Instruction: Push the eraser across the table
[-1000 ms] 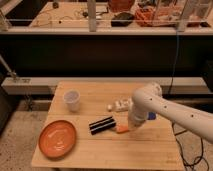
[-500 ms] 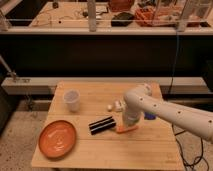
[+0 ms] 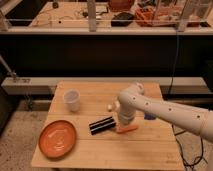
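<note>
In your camera view, the small rectangular table with a light wooden plank top [image 3: 145,150] stands before a dark wall. The robot's white arm [image 3: 170,112] comes in from the right, bends over the middle of the table and turns downward. At its end you find the gripper [image 3: 123,122], low over the planks near the table's centre. The white wrist covers it, but it is nearly closed, most likely on something, though you cannot tell what.

The eraser [image 3: 102,125], a small black rectangular block with thin light stripes along its length, lies flat near the middle of the table. It lies at a slight slant, with its right end a little farther back. That right end sits just beside the gripper; you cannot tell whether the two touch.

A small orange carrot [image 3: 128,129] lies just in front of the gripper, to the right of the eraser. A round orange plate [image 3: 57,138] rests at the front left. A white cup [image 3: 72,100] stands upright at the back left. A blue block [image 3: 149,116] peeks out from behind the arm on the right.
</note>
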### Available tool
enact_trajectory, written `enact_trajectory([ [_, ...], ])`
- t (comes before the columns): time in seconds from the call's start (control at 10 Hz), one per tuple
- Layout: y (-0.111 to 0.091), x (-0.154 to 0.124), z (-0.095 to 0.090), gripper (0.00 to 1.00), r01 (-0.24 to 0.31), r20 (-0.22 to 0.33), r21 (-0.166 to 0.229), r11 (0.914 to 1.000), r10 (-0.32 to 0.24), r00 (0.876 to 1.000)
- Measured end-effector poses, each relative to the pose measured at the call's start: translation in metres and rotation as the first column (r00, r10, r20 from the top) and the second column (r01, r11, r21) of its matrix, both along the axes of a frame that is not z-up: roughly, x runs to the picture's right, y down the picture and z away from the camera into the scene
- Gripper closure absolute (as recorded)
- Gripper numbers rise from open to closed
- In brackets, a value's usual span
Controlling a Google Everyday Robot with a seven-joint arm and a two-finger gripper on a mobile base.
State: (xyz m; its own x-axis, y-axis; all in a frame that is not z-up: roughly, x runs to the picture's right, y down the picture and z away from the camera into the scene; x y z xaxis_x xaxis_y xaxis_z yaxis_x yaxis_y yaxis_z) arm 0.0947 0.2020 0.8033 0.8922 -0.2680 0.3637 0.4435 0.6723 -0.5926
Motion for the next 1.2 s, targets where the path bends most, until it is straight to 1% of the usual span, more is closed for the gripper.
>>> enact_trajectory([
  [0.2,0.001,0.0,0.003,0.97,0.015,0.007,-0.003,0.9999,-0.015,1.0],
  [0.4,0.001,-0.015,0.011,0.97,0.036,0.029,-0.008,0.9993,-0.035,0.999],
  [0.7,0.0,-0.019,0.016,0.97,0.054,0.039,-0.01,0.9985,-0.054,0.998],
  [0.8,-0.002,-0.023,0.019,0.97,0.066,0.047,-0.004,0.9978,-0.066,0.997],
  [1.2,-0.002,-0.023,0.017,0.97,0.065,0.047,-0.007,0.9979,-0.065,0.997],
])
